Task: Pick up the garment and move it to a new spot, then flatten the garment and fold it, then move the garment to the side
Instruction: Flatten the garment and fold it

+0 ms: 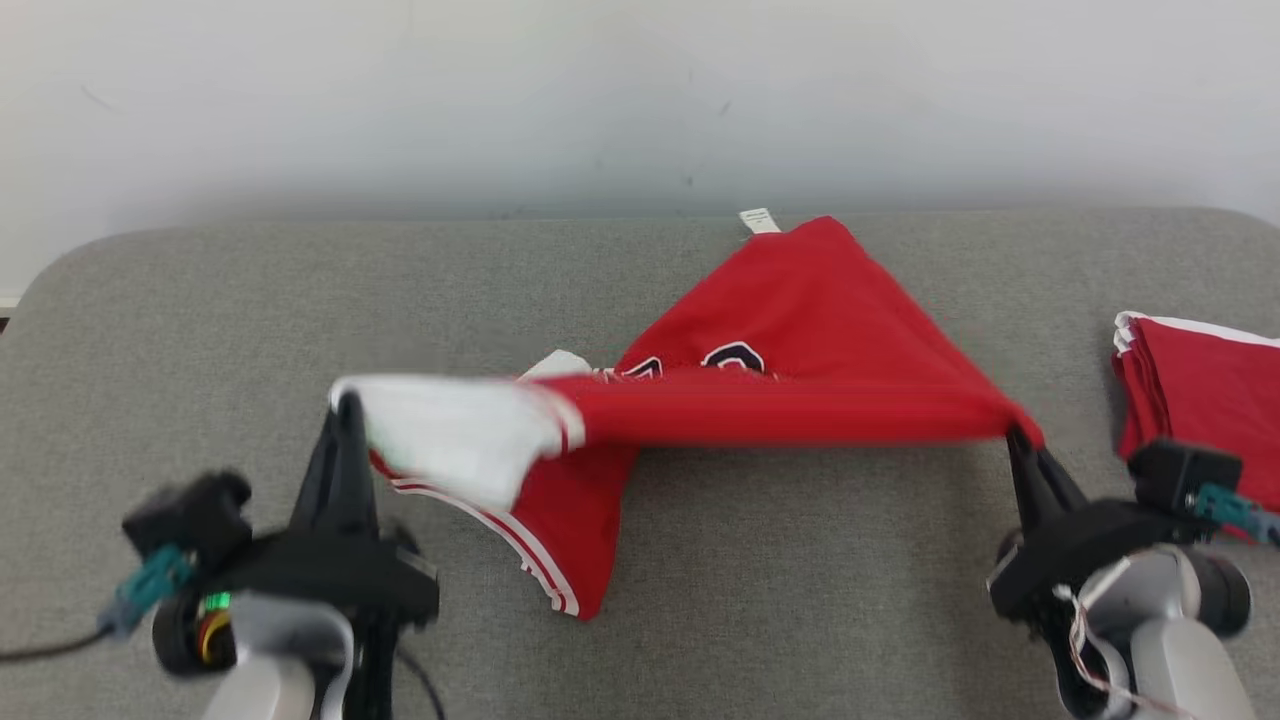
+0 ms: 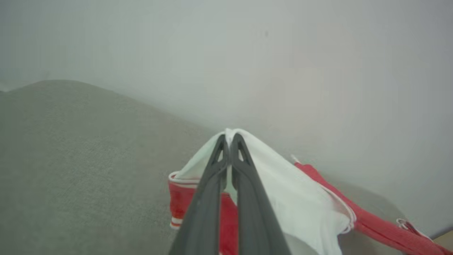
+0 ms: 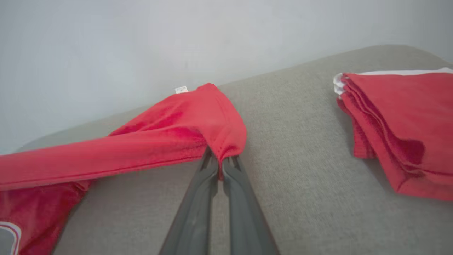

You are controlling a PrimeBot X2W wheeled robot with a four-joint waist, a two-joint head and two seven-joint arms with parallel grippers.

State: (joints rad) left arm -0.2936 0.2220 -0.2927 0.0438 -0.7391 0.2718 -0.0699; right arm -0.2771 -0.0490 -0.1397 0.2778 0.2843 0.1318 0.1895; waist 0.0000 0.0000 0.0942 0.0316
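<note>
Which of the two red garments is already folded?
The folded garment at the far right, lying in neat layers. The other, the red jersey, is stretched between the left gripper and right gripper, both shut on it.

The garment (image 1: 800, 300) is red with a white end, striped red-and-white trim and dark lettering. At the grey table's (image 1: 200, 330) right edge, the folded stack (image 1: 1210, 390) is red with white edging.
</note>
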